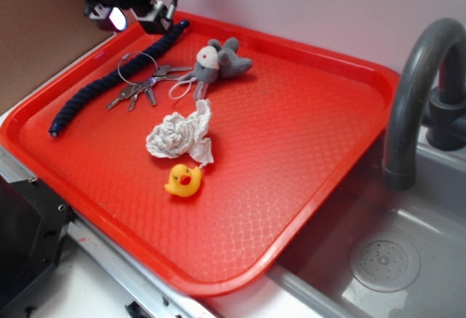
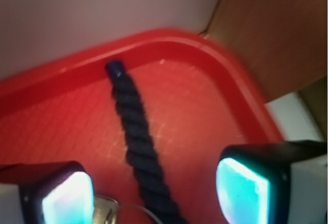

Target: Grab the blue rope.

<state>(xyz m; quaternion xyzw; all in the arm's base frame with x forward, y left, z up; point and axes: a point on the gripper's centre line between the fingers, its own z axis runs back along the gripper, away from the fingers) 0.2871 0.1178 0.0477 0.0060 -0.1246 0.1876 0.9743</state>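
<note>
The blue rope (image 1: 109, 78) is a thick dark navy twisted rope lying along the left side of the red tray (image 1: 306, 158), from the far corner toward the near left. My gripper (image 1: 135, 14) hovers over the rope's far end, open, with nothing between its jaws. In the wrist view the rope (image 2: 136, 131) runs from the tray's far rim down between my two fingertips, and my gripper (image 2: 154, 193) straddles it without touching. The left pad (image 2: 66, 198) and right pad (image 2: 242, 189) stand well apart from it.
A silver key ring with keys (image 1: 142, 81) lies beside the rope, and a key shows at the wrist view's bottom (image 2: 105, 208). A grey plush mouse (image 1: 218, 62), crumpled white paper (image 1: 180, 134) and a yellow rubber duck (image 1: 183, 180) lie on the tray. A grey faucet (image 1: 419, 85) and sink (image 1: 386, 260) are to the right.
</note>
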